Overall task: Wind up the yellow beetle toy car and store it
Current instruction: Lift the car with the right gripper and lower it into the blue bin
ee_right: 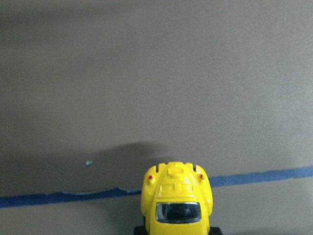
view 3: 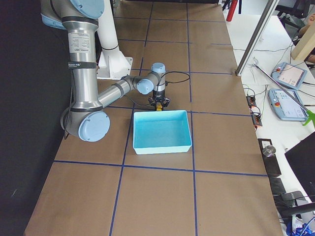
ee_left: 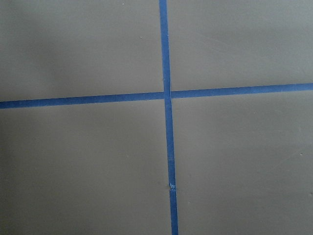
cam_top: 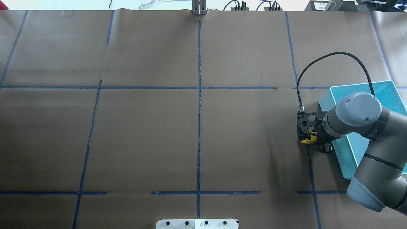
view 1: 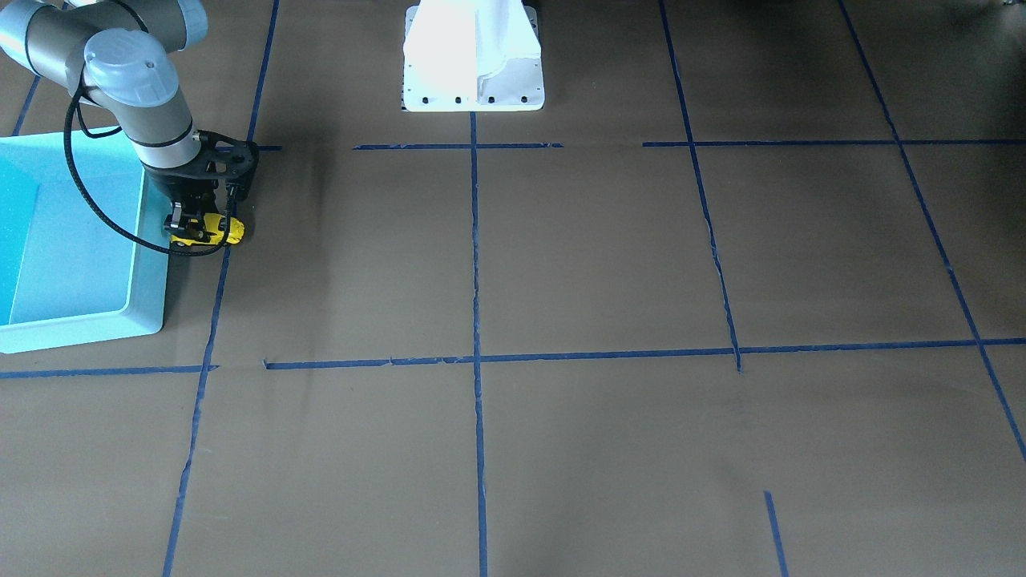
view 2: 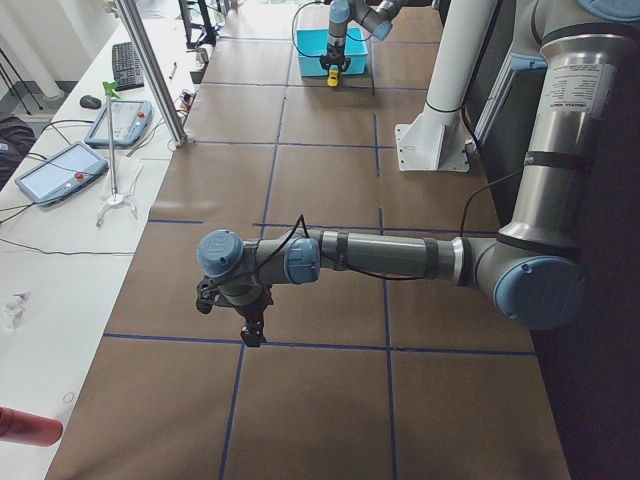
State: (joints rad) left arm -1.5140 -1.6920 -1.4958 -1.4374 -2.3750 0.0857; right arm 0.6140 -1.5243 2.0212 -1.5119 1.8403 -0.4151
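A: So, closest to the right wrist camera, what fills the view?
B: The yellow beetle toy car [ee_right: 177,208], dead centre at the bottom edge. Its dark window faces the lens and its rounded end points away. A blue tape line [ee_right: 63,197] crosses the brown tabletop [ee_right: 156,73] under it, with a soft shadow just beyond.
A: And the right end effector [view 1: 200,224]?
B: It points straight down with its fingers closed against the car's sides, so it's gripping the car. The car sits low at the tabletop. Whether its wheels touch, I can't tell.
A: What's next to it?
B: A teal bin [view 1: 156,268], just beside the car on the side away from the table's centre. The car is outside it, near the bin's wall.
A: Further out?
B: The white robot base [view 1: 473,64], then the left arm reaching far along the tabletop, well apart from the car. The left end effector [view 2: 252,338] hangs point-down, and its wrist camera looks onto a tape crossing [ee_left: 166,94].
A: Open or closed?
B: I can't tell. Only the side view catches it, and its own wrist camera shows just tape and paper.
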